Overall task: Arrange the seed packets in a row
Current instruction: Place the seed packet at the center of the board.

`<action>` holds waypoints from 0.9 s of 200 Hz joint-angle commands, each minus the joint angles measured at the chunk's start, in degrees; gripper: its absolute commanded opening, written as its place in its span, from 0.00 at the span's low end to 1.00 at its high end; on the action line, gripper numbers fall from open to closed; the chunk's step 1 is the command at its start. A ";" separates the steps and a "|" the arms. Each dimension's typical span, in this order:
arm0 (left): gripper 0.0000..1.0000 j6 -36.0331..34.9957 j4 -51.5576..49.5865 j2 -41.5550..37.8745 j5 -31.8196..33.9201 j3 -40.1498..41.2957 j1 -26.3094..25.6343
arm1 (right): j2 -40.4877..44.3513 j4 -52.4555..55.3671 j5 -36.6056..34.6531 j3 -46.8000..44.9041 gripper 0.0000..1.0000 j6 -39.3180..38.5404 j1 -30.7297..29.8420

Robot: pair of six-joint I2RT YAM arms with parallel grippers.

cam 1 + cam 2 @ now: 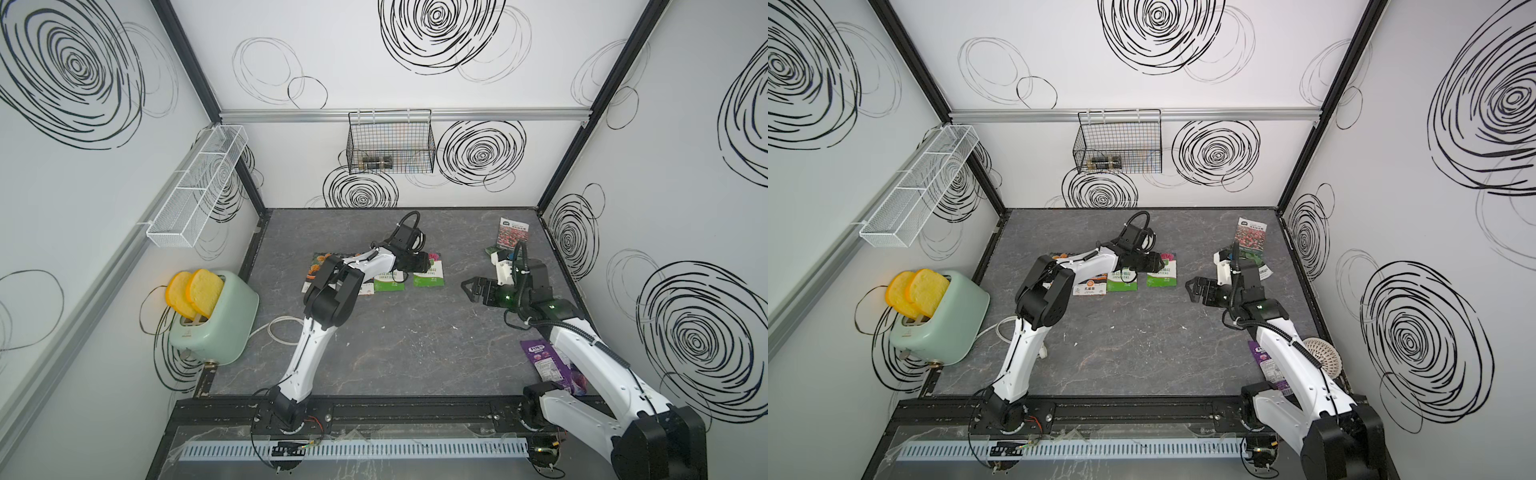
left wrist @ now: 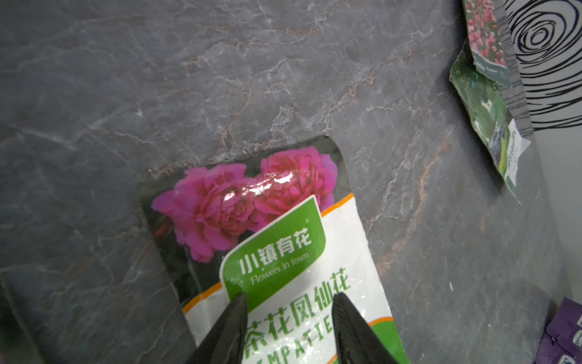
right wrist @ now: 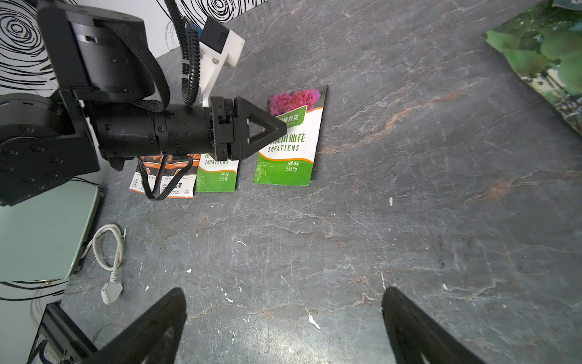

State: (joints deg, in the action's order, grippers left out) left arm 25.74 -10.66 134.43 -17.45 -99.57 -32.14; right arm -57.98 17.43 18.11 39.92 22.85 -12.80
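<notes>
Several seed packets lie side by side at mid-table. The orange-flower packets (image 1: 365, 288) (image 3: 184, 186) are mostly hidden by my left arm. Beside them lie one green-white packet (image 1: 388, 283) (image 3: 217, 176) and a second with pink flowers (image 1: 430, 277) (image 2: 283, 220) (image 3: 289, 151). My left gripper (image 1: 428, 262) (image 2: 289, 296) (image 3: 285, 127) hovers over this second packet, open, with nothing between its fingers. At the back right the red-pink flower-field packet (image 1: 513, 235) (image 1: 1251, 235) overlaps the green-fruit packet (image 2: 485, 110) (image 3: 541, 53). My right gripper (image 1: 467, 291) (image 3: 283, 291) stands wide open over bare table.
A purple snack pouch (image 1: 544, 361) (image 2: 563, 334) lies under my right arm near the front. A mint toaster (image 1: 216, 320) with toast stands at the left, its white cable (image 3: 110, 252) on the table. A black wire basket (image 1: 390, 145) and a white one (image 1: 195, 187) hang on the walls.
</notes>
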 commanded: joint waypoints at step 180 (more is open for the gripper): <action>0.57 -1.04 0.82 -7.18 -0.65 6.76 1.65 | 1.90 1.75 -0.11 0.80 0.98 0.24 1.10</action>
State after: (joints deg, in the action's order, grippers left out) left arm 25.30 -8.86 130.21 -17.50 -93.12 -31.09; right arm -57.04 17.56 18.11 39.92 23.00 -12.23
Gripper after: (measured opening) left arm 0.548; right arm 0.981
